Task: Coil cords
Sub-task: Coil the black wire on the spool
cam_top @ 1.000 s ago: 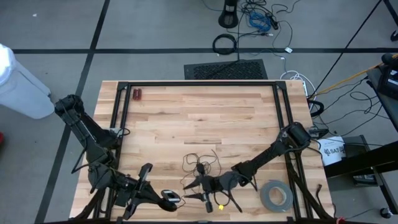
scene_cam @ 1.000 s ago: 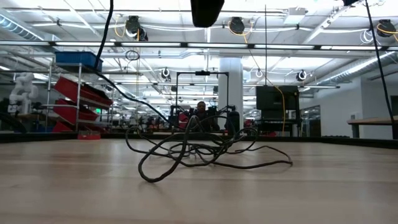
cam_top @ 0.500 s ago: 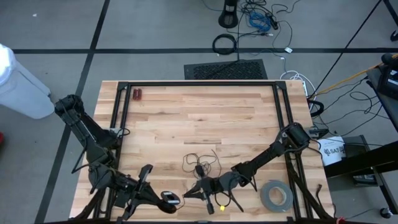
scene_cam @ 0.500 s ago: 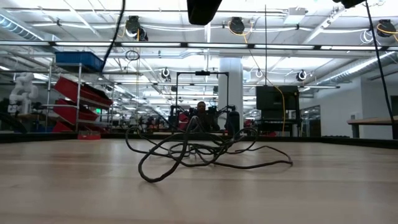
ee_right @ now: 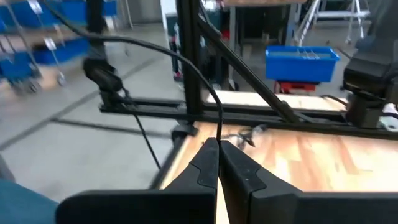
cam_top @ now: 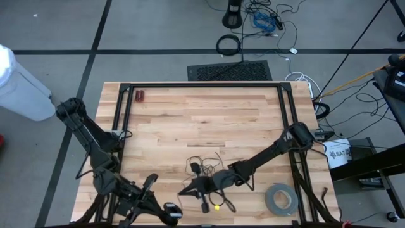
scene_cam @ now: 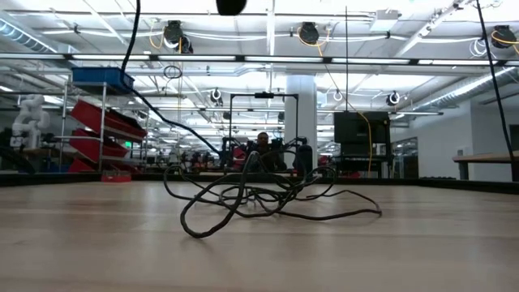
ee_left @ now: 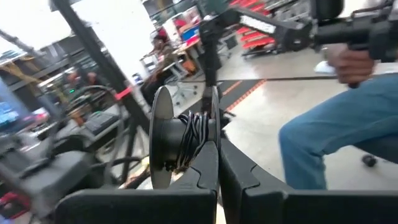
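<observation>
At the table's near edge, the right pincer (cam_top: pixel 188 188) pinches the thin black cord (cam_top: pixel 204 166); the left pincer (cam_top: pixel 166 214) is clenched.

Loose black cord (cam_top: pixel 204 166) on wooden table (cam_top: pixel 190 120), right gripper (cam_top: pixel 185 190) beside it, grey tape roll (cam_top: pixel 280 199)

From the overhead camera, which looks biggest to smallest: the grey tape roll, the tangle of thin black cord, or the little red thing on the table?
1. The thin black cord, sprawled loosely.
2. The grey tape roll, a little smaller.
3. The red thing, clearly smallest.
</observation>
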`<state>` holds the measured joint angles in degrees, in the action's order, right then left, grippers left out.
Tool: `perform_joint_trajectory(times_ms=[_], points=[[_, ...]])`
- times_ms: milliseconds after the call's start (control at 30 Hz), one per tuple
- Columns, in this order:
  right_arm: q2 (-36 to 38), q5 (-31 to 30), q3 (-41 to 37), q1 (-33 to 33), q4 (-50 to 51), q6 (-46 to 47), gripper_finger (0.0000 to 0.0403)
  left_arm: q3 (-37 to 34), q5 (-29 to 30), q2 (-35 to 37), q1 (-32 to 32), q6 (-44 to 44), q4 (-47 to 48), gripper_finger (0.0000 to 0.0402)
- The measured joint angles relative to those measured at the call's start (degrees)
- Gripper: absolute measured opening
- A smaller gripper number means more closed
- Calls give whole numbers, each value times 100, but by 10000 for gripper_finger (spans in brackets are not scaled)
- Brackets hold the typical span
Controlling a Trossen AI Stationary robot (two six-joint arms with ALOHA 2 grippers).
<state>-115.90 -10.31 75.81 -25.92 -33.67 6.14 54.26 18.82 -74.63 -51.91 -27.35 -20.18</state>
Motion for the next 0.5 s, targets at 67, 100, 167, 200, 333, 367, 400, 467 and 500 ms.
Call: perform_joint_trajectory(times_ms=[67,100,167,200,333,367,400,467,500], points=[[0,-2,302,70,537,-70,0,0,-306,-40,23,2,-55,0],[0,-13,448,104,761,-98,0,0,-443,-41,29,2,-68,0],[8,-76,677,163,1098,-130,0,0,-736,-58,53,46,-121,0],[13,-150,760,181,1212,-130,0,0,-848,-65,62,111,-137,0],[47,-288,984,196,1353,-249,0,0,-1130,-110,69,308,-136,0],[50,-295,1052,195,1361,-265,0,0,-1140,-133,67,330,-134,0],[50,-305,1141,195,1401,-281,0,0,-1144,-159,69,388,-136,0],[50,-319,1321,191,1542,-355,0,0,-1178,-244,84,458,-114,0],[50,-331,1403,179,1627,-388,0,0,-1185,-284,90,504,-111,0]])
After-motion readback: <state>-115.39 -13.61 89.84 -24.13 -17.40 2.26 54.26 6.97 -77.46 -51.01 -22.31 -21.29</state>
